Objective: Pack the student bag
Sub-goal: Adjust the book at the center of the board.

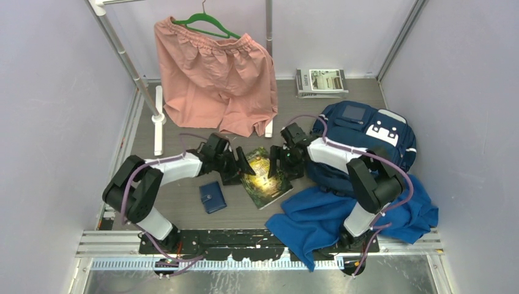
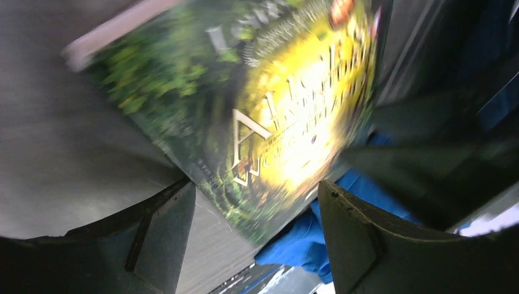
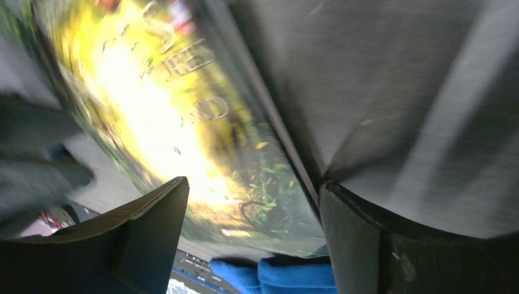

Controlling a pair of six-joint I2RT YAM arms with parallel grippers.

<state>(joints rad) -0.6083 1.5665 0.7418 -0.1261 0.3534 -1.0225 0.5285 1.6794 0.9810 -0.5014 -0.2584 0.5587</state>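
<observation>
The student bag [image 1: 367,131], navy with white patches, lies at the right rear of the table. A book with a green and yellow cover [image 1: 264,179] lies in the middle. Its near corner rests by the royal-blue cloth [image 1: 324,214]. My left gripper [image 1: 243,163] is open at the book's far left edge. The left wrist view shows the book [image 2: 287,110] ahead of the spread fingers [image 2: 165,226]. My right gripper [image 1: 277,160] is open at the book's far right edge. In the right wrist view the book [image 3: 171,116] lies between its fingers [image 3: 147,233].
A small navy wallet [image 1: 212,196] lies left of the book. Pink shorts [image 1: 214,76] hang on a green hanger from a rack at the back. Stacked magazines [image 1: 321,81] lie at the back right. The blue cloth also shows in both wrist views [image 2: 300,245] [image 3: 275,275].
</observation>
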